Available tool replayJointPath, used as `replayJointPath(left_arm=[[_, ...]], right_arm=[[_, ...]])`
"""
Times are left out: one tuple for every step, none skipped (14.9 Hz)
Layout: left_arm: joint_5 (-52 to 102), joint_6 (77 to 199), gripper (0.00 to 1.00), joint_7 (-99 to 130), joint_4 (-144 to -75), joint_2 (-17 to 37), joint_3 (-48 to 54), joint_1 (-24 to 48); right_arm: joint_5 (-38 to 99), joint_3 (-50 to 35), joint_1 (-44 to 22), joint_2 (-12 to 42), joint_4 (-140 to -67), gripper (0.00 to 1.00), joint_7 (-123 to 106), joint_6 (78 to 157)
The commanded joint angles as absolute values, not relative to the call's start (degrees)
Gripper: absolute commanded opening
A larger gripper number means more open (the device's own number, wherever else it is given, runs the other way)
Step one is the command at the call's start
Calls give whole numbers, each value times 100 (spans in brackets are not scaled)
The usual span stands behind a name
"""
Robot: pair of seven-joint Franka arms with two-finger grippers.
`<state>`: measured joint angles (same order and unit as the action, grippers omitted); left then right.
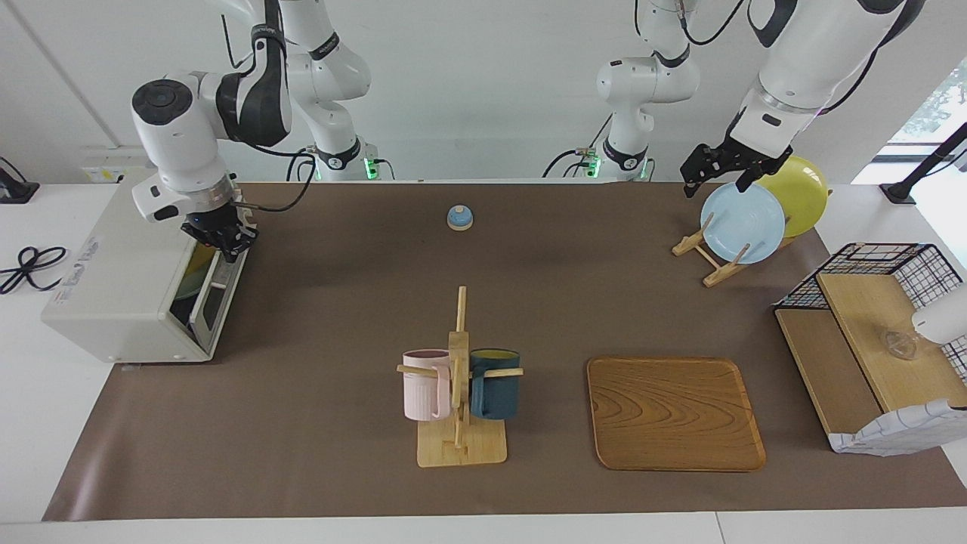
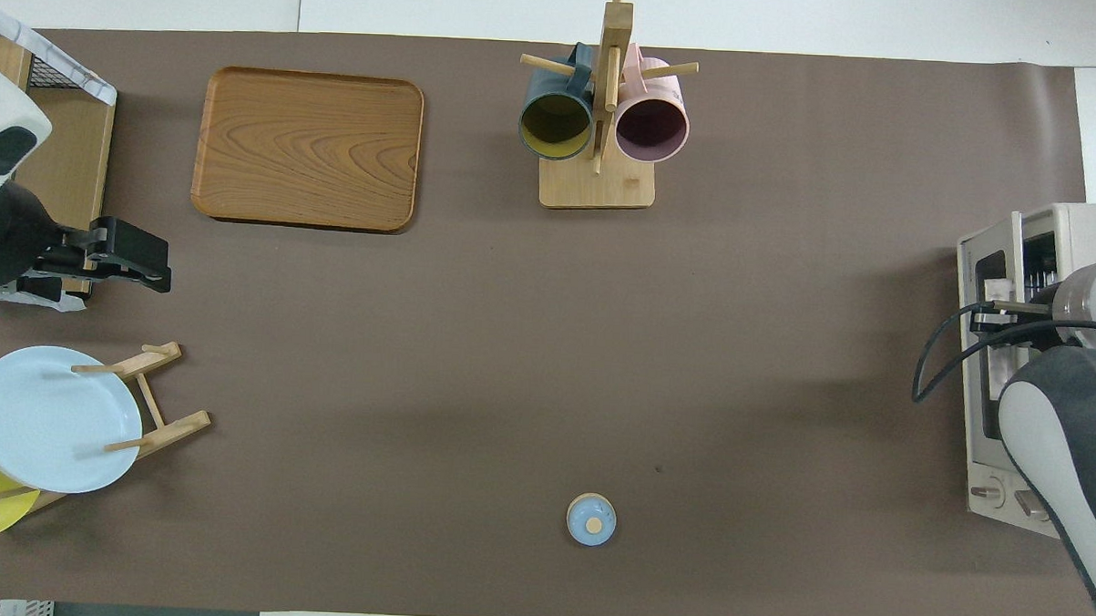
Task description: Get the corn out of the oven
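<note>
The off-white oven [image 1: 113, 287] stands at the right arm's end of the table, and its dark glass door [image 1: 214, 296] leans slightly ajar at the top. A dull yellow shape [image 1: 198, 266] shows inside through the glass; I cannot tell whether it is the corn. My right gripper [image 1: 221, 240] is shut, with its tips down at the door's top edge by the silver handle [image 1: 210, 291]; a clamp on the bar cannot be made out. From overhead the right gripper [image 2: 1004, 313] sits over the oven [image 2: 993, 492] front. My left gripper [image 1: 716, 172] waits open above the plate rack.
A wooden mug tree [image 1: 458, 393] with a pink and a dark blue mug stands mid-table, with a wooden tray [image 1: 672, 412] beside it. A small blue bell [image 1: 459, 217] sits nearer the robots. The plate rack [image 1: 714, 261] holds a blue and a yellow plate. A wire-and-wood shelf [image 1: 876, 347] fills the left arm's end.
</note>
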<state>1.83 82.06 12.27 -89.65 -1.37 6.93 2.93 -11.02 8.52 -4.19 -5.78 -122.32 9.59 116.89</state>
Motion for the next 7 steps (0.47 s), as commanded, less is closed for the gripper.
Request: replayJointPath(left_arm=[[167, 8130, 100, 1204, -9035, -255, 712, 255], [158, 8130, 100, 1204, -9035, -255, 712, 255], [167, 8130, 100, 1213, -9035, -255, 712, 246], [158, 8130, 100, 1213, -9044, -255, 712, 255], [158, 8139, 100, 1213, -9035, -255, 712, 255], [158, 8147, 100, 1213, -9035, -255, 712, 264], [158, 8113, 100, 1195, -9035, -255, 712, 272]], right_arm=[[-941, 870, -554, -89, -12261, 0, 1151, 12401], [-940, 870, -580, -10, -12261, 0, 1160, 12462], [-932, 870, -597, 26, -12261, 0, 1160, 12524], [-923, 870, -598, 122, -12261, 0, 1160, 12620], [-862, 870, -615, 210, -12261, 0, 1169, 12760], [-740, 870, -702, 307, -12261, 0, 1169, 12884], [-634, 870, -747, 386, -12261, 0, 1169, 13007]])
